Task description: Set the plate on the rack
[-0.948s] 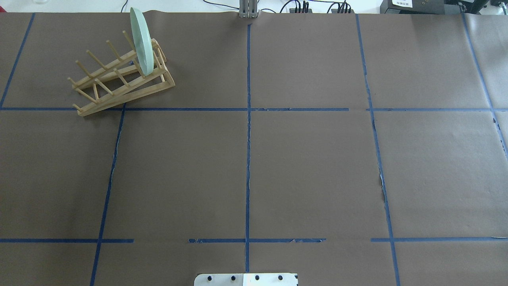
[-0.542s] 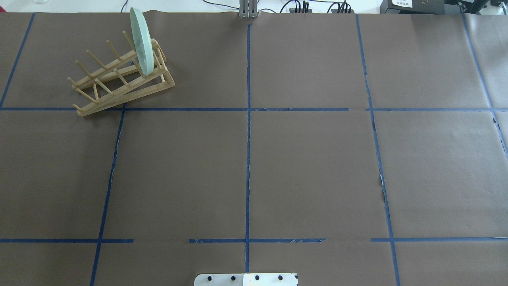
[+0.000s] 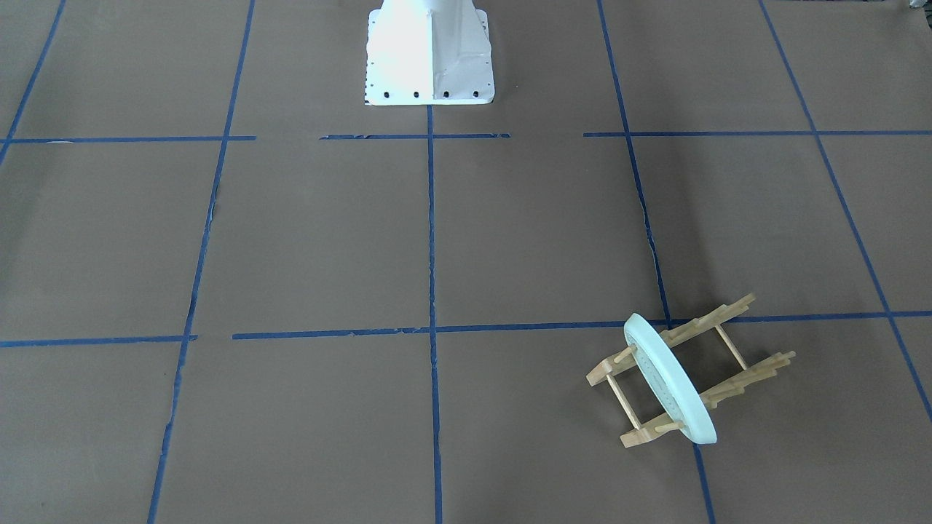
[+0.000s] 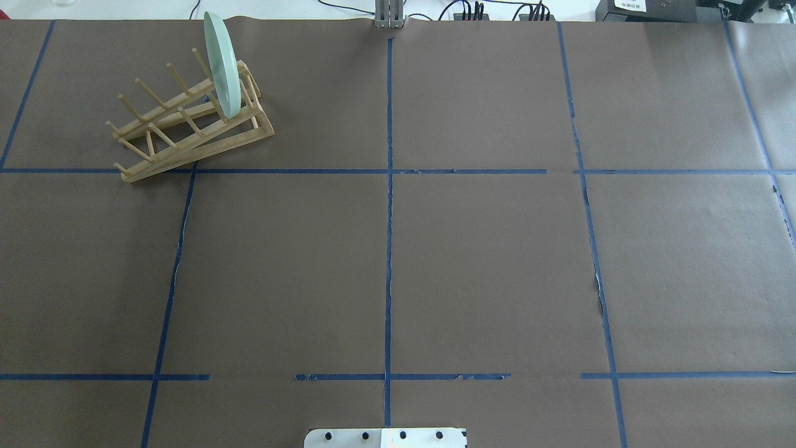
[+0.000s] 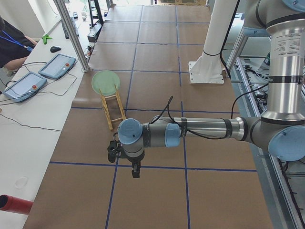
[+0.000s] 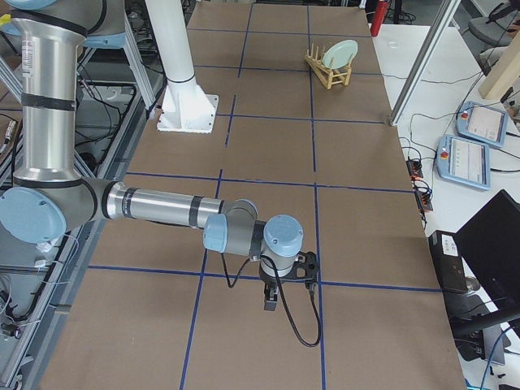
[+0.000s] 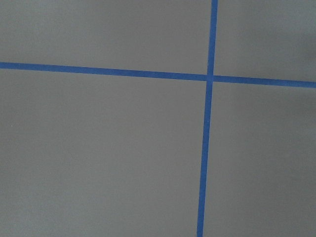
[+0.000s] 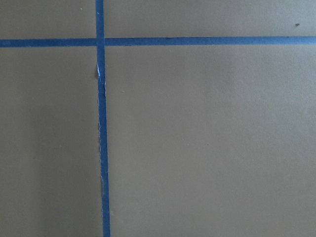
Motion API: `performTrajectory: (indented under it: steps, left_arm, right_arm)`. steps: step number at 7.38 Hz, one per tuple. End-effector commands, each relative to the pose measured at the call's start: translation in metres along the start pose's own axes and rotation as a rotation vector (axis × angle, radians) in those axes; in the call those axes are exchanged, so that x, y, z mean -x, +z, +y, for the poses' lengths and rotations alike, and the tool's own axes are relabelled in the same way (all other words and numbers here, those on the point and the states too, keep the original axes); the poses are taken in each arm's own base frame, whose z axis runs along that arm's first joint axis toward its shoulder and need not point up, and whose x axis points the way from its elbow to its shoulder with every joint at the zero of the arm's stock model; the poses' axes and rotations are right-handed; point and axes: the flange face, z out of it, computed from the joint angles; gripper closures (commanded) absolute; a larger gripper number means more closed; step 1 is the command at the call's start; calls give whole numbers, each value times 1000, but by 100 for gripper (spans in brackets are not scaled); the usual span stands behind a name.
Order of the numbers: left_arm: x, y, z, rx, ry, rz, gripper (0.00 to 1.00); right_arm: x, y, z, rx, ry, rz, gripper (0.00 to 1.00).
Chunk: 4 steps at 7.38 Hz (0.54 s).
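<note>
Forearms of both arms stretch level above the brown paper-covered surface (image 4: 485, 261). The wrists are bent so that the left tool (image 5: 136, 171) and the right tool (image 6: 270, 302) point straight down near the blue tape lines (image 7: 207, 148). Only the side views show them, so I cannot tell whether either is released or clenched. Both hang well apart from the small light wooden rack (image 4: 186, 134) at the far edge on the robot's left. The round pale mint-green ceramic plate (image 4: 222, 65) stands on edge, nearly upright, between pegs at the rack's end nearer the surface's middle.
</note>
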Motion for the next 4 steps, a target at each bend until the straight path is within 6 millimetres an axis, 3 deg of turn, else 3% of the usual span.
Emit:
performTrajectory:
  steps: [1, 4]
  left_arm:
    - [-21, 7, -4, 15, 44, -9, 0]
    - [-22, 9, -3, 21, 44, -7, 0]
  right_arm:
    - [0, 0, 0, -1, -1, 0, 0]
    - [0, 0, 0, -1, -2, 0, 0]
